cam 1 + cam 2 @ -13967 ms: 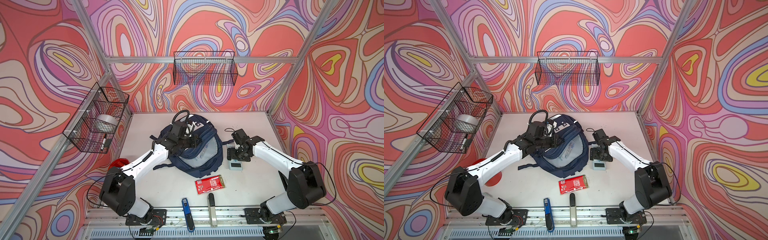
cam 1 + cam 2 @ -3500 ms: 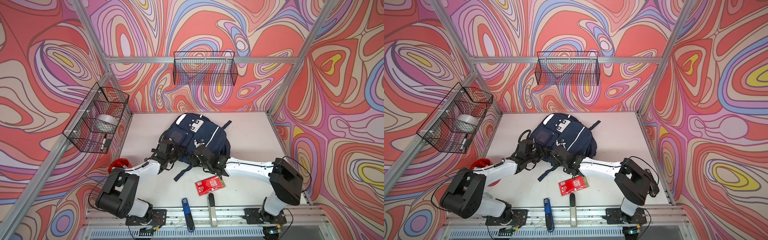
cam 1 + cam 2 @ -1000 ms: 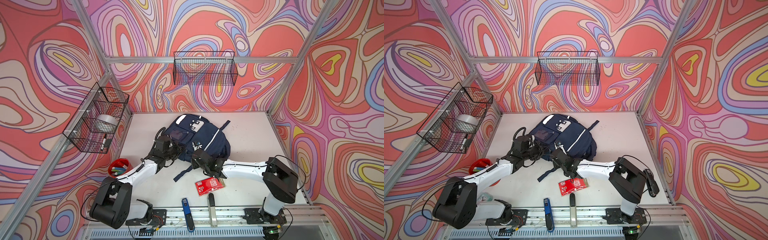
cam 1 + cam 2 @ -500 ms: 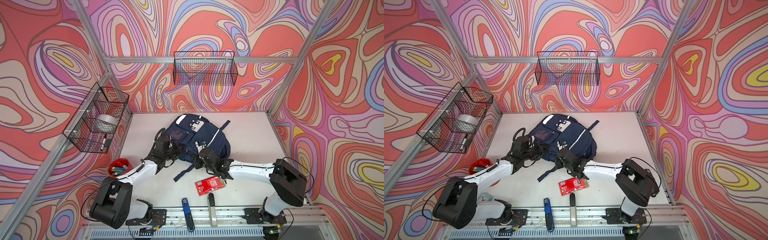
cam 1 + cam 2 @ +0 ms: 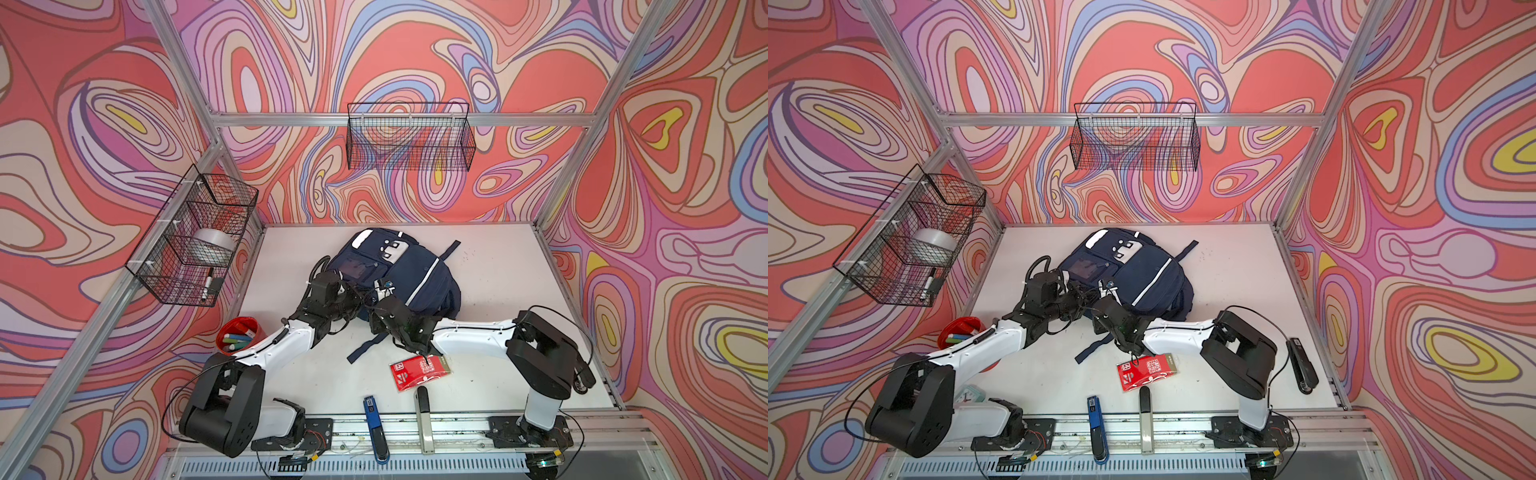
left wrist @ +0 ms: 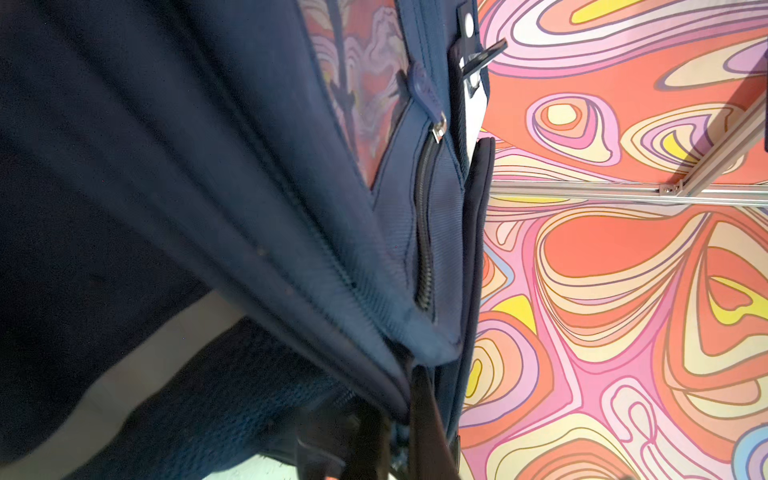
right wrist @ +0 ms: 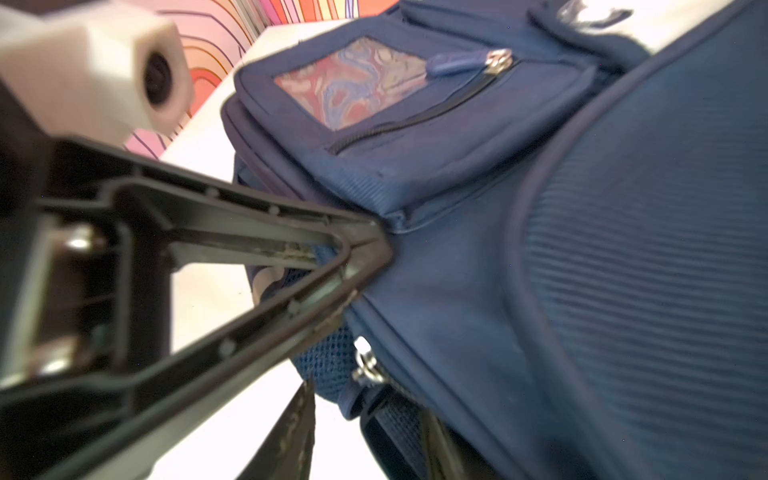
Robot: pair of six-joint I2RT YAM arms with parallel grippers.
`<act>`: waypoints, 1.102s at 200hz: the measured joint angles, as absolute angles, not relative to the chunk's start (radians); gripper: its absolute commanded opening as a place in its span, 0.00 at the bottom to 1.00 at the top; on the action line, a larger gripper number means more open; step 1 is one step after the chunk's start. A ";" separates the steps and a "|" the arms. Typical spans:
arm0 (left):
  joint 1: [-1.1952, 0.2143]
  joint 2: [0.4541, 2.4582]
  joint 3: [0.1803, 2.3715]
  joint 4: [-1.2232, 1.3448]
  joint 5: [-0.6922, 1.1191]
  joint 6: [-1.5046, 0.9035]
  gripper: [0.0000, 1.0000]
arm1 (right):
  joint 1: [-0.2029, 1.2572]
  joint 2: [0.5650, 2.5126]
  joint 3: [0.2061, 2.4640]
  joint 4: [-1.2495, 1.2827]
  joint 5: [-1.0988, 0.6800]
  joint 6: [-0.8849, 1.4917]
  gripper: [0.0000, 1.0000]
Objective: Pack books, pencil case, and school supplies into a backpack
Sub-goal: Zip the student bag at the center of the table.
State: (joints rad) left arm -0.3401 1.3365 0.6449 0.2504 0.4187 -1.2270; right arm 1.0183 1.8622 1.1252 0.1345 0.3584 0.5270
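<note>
"Jaws first: what has just changed?"

"My right gripper (image 7: 370, 403) has let go. A second ago it was clenched. Now its fingers (image 7: 297, 424) stand apart, with the mesh corner of the backpack (image 5: 419, 274) just ahead of them. Whether they still brush the fabric I cannot tell. My left gripper (image 7: 374, 249) has not budged: it stays clenched on the bag's near edge, right beside my right one."

"Meaning what for the packing?"

"I judge that arm is done with the bag and free to fetch. The red packet (image 5: 419, 370) lies on the table (image 5: 498, 291) behind that gripper, close by its wrist, not yet packed. My left pinch should keep the bag from sliding meanwhile."

"And the containers?"

"The backpack lies front up ahead of both grippers. No opening shows, so I cannot see books, pencil case, pens or calculator. I spot none lying in the open, and the calculator that sat by my right gripper a while back is gone, so I take them to be inside. The red cup (image 5: 222, 347), behind my left gripper beside its forearm, holds markers (image 5: 235, 334). The wire basket (image 5: 166, 266) out past my left side holds a white bowl and a marker (image 5: 206, 282). The back basket (image 5: 409, 166), far ahead, shows nothing in it."
</note>
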 measured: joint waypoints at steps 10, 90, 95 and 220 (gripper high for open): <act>-0.340 1.336 0.645 0.250 0.418 -1.228 0.00 | 1.021 1.884 1.143 0.134 0.368 0.518 0.46; -0.341 1.310 0.619 0.260 0.403 -1.237 0.00 | 1.023 1.922 1.198 0.080 0.434 0.489 0.05; -0.341 1.310 0.619 0.260 0.403 -1.235 0.00 | 1.023 1.921 1.198 0.075 0.432 0.487 0.03; -0.309 1.309 0.619 0.228 0.446 -1.205 0.00 | 0.995 1.717 1.012 -0.046 0.308 0.530 0.00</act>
State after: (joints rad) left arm -0.3092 1.3094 0.6189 0.2276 0.4461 -1.2053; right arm 0.9955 1.7172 1.0122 -0.0463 0.3080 0.5297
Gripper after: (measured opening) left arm 0.048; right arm 0.081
